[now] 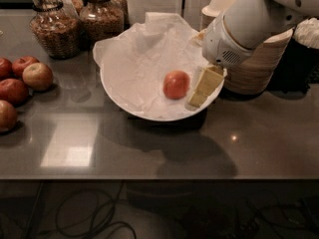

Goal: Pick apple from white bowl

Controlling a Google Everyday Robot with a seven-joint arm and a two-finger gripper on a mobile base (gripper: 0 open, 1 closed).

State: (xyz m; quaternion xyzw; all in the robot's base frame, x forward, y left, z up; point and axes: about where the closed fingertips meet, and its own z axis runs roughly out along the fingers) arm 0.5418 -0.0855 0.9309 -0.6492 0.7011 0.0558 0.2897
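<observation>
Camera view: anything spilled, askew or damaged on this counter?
Nothing stands out. The apple sits intact in the white bowl, whose paper lining overhangs the rim; the gripper is inside the bowl, close beside the apple.

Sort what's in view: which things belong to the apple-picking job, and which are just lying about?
Job: apple; white bowl; gripper, at the bowl's right side, just right of the apple.
Lying about: red apples at left; glass jars; stacked paper bowls; basket.
</observation>
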